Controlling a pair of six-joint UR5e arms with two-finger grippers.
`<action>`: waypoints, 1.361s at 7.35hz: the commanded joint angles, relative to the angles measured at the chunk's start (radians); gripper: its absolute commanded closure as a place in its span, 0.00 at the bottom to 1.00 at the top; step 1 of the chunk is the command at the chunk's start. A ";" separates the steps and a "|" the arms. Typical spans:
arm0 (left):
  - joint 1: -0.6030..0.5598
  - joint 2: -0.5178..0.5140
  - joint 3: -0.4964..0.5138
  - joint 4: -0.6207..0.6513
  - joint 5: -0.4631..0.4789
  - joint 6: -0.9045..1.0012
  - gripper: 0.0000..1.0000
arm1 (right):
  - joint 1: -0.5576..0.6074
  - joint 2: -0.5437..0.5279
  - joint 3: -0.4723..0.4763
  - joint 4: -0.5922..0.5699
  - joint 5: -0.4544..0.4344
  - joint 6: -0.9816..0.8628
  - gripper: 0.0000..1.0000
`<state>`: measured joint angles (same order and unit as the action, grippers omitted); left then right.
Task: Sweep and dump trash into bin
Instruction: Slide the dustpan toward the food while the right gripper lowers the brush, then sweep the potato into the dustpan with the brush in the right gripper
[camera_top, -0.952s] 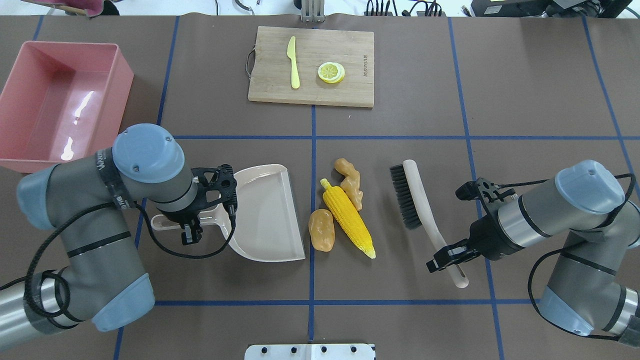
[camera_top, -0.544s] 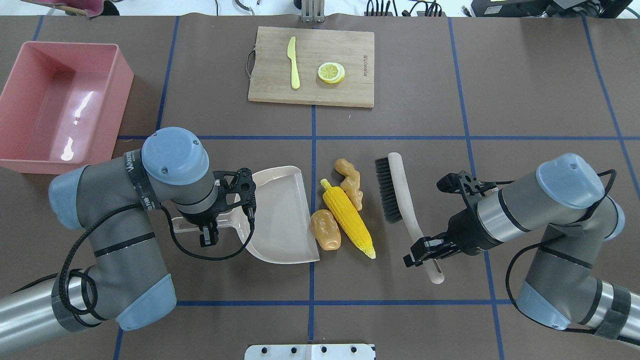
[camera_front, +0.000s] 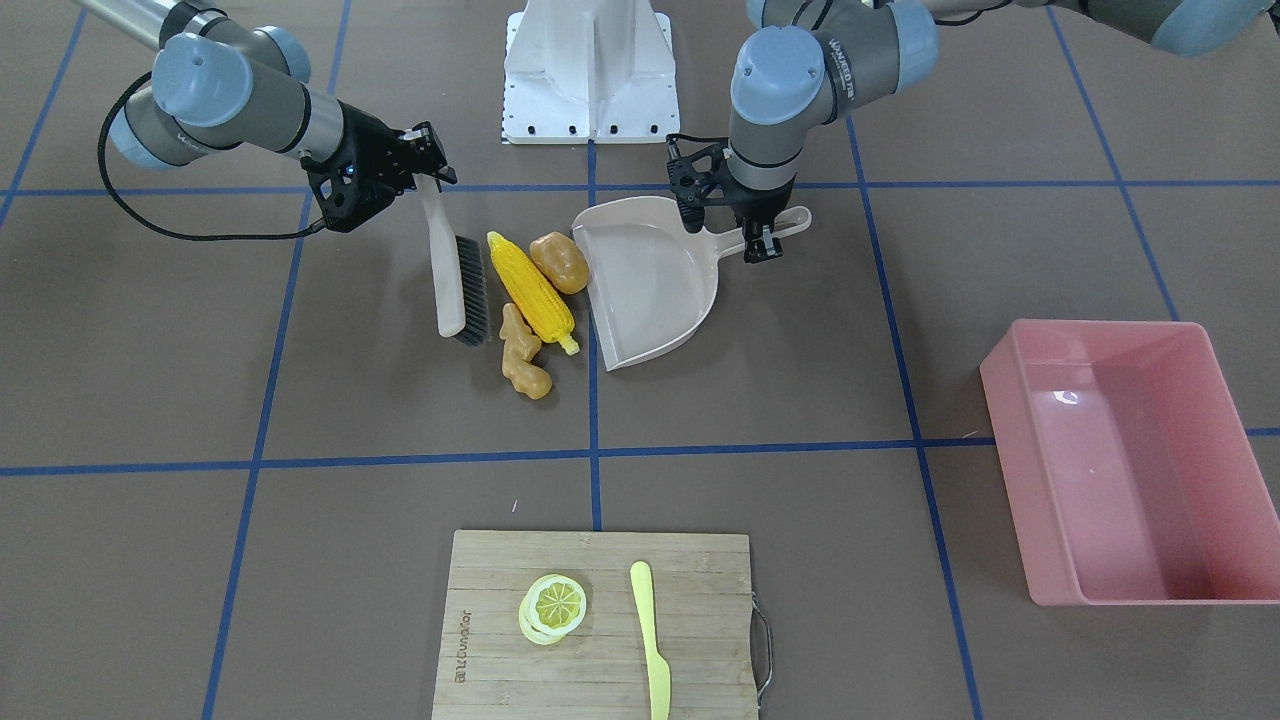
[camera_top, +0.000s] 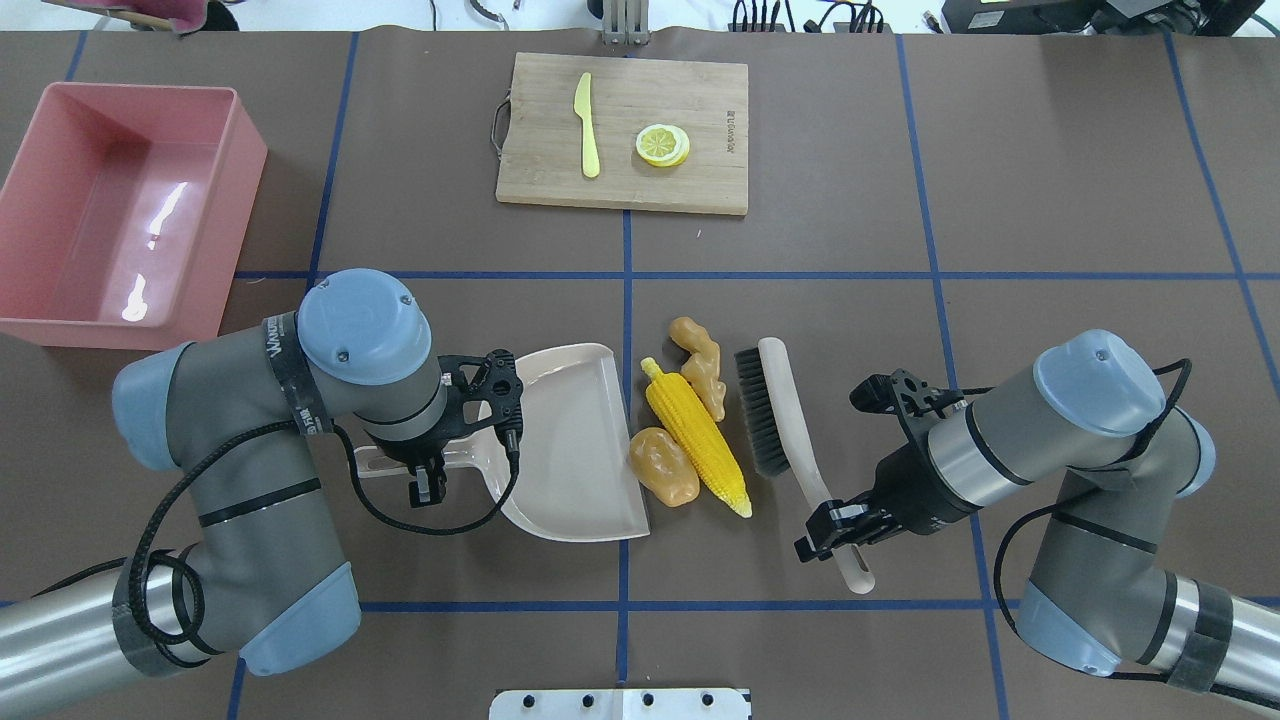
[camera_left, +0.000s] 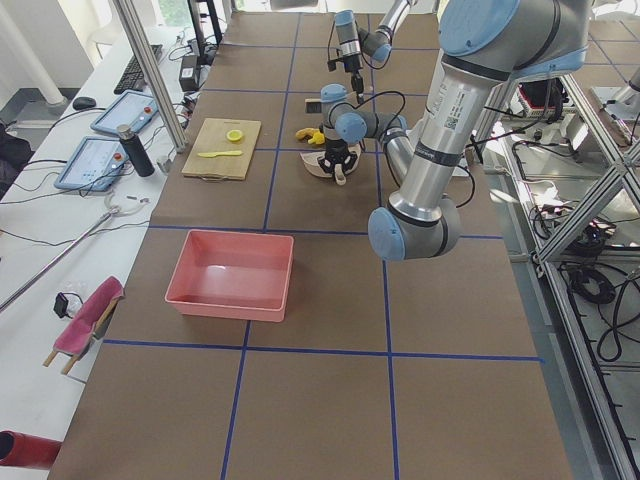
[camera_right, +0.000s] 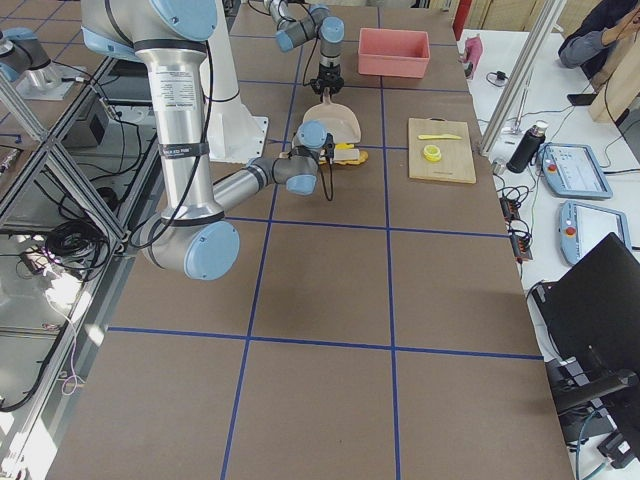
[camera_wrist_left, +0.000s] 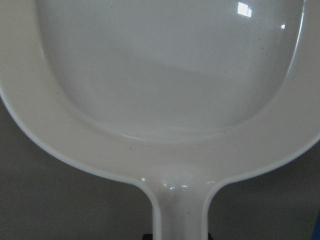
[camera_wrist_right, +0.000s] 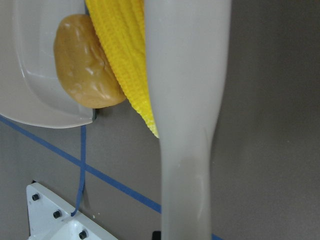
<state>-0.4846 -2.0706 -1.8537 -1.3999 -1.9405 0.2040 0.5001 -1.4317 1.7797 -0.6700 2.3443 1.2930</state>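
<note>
The yellow corn cob (camera_top: 697, 437), brown potato (camera_top: 663, 466) and tan ginger root (camera_top: 700, 362) lie together at mid-table. My left gripper (camera_top: 425, 468) is shut on the handle of the beige dustpan (camera_top: 580, 440), whose open lip touches the potato. My right gripper (camera_top: 838, 530) is shut on the handle of the brush (camera_top: 775, 400); its dark bristles stand just right of the corn and ginger. The pink bin (camera_top: 245, 170) sits empty at the far left. The right wrist view shows the brush handle (camera_wrist_right: 185, 100) over the corn (camera_wrist_right: 125, 50) and potato (camera_wrist_right: 85, 70).
A wooden cutting board (camera_top: 620, 180) at the far centre carries a yellow knife (camera_top: 587, 125) and a lemon slice (camera_top: 662, 145). The robot's white base plate (camera_top: 620, 703) is at the near edge. Blue tape lines cross the brown table.
Both arms closed in on the pile. The dustpan slid right until its lip met the potato, nudging it. The brush moved left up to the corn and ginger.
</note>
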 joint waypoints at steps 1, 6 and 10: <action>0.001 0.000 0.002 -0.007 -0.003 -0.002 1.00 | -0.021 0.005 -0.017 0.000 0.003 -0.006 1.00; 0.007 -0.023 0.042 -0.018 -0.006 -0.002 1.00 | -0.081 0.184 -0.123 -0.013 0.003 0.002 1.00; 0.012 -0.023 0.042 -0.011 -0.009 0.000 1.00 | -0.114 0.281 -0.154 -0.071 -0.019 0.012 1.00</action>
<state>-0.4749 -2.0927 -1.8149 -1.4162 -1.9476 0.2034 0.3966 -1.1800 1.6293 -0.7090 2.3363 1.3022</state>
